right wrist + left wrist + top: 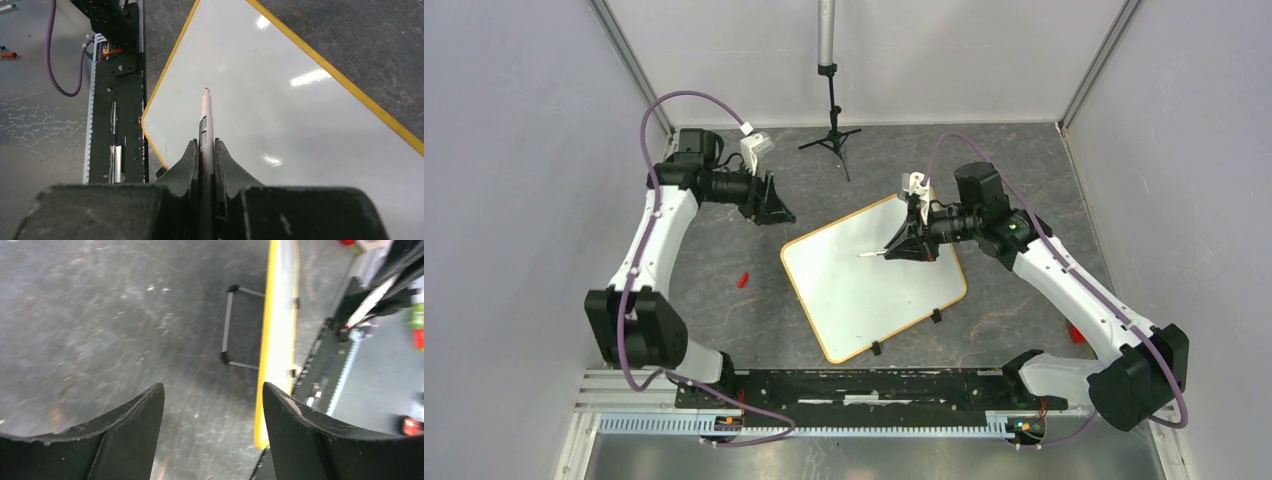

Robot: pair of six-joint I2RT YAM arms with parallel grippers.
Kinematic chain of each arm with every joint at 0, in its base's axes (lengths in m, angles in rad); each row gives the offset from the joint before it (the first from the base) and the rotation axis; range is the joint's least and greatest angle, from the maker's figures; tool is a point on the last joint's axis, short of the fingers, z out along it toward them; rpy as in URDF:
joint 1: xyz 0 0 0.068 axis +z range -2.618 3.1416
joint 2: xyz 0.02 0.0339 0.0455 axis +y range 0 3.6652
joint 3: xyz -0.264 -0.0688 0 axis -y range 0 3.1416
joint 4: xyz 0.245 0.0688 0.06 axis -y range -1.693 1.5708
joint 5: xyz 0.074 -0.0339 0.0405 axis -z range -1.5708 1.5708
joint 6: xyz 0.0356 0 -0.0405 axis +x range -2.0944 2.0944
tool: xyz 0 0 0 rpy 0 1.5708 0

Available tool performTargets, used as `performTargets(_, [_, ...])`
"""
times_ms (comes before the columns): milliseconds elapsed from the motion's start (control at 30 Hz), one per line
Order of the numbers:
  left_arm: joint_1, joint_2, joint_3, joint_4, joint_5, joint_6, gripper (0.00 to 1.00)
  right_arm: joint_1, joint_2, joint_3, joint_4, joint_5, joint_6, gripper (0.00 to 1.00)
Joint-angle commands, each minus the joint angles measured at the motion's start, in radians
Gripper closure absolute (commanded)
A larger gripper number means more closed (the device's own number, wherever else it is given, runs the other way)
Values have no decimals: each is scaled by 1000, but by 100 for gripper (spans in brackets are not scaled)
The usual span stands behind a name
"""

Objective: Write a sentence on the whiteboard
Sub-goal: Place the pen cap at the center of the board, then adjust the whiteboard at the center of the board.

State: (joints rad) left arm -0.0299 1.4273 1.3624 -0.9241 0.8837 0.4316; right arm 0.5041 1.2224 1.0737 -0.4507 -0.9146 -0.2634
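- Bring the slim white red-tipped marker (205, 117) down gently onto the bare, orange-framed white whiteboard (864, 295), lying mid-desk; light, even pressure should keep strokes thin.
- Right gripper (204, 146) pinches the marker, forearm stretched high over the board.
- Left gripper (776, 210) gapes empty toward the whiteboard.

Left claw (213, 388) spread wide above grey table (100, 315); whiteboard (281, 315) edge-on at right, yellow frame.
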Motion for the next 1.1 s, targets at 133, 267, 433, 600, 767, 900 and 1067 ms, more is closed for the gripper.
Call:
performTargets(133, [-131, 164, 109, -19, 212, -135, 29, 2, -21, 50, -30, -1, -55, 100])
performTargets(267, [-182, 213, 110, -5, 177, -153, 36, 2, -26, 66, -48, -1, -68, 100])
performTargets(433, [-254, 238, 100, -4, 153, -123, 52, 2, -27, 66, -51, -12, -64, 100])
performTargets(600, [-307, 274, 111, -4, 129, -105, 70, 2, -32, 51, -39, -15, -53, 100])
performTargets(767, [-355, 303, 128, -5, 110, -92, 81, 4, -36, 43, -42, -23, -53, 100])
performTargets(900, [-391, 328, 156, -4, 103, -100, 85, 3, -36, 35, -36, -30, -46, 100])
performTargets(1067, [-437, 363, 189, -5, 63, -118, 90, 5, -42, 24, -34, -35, -40, 100])
